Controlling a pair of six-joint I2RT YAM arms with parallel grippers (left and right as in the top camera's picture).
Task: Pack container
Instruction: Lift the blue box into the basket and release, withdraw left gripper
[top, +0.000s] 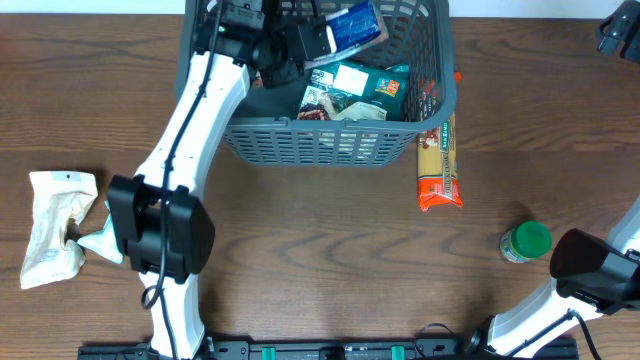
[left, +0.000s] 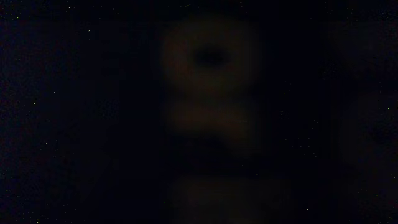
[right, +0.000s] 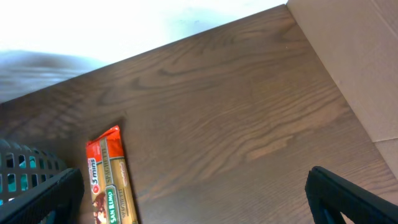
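Note:
The dark grey lattice container stands at the table's far middle. It holds green packets. My left gripper holds a blue packet over the container. The left wrist view is black, so I cannot see the jaws. My right gripper is at the far right edge. In the right wrist view its fingers are spread wide and empty above bare table. An orange spaghetti pack lies against the container's right wall. It also shows in the right wrist view, beside the container's corner.
A green-lidded jar stands at the front right. A white crumpled pouch lies at the left, by the left arm's base. A cardboard surface borders the table in the right wrist view.

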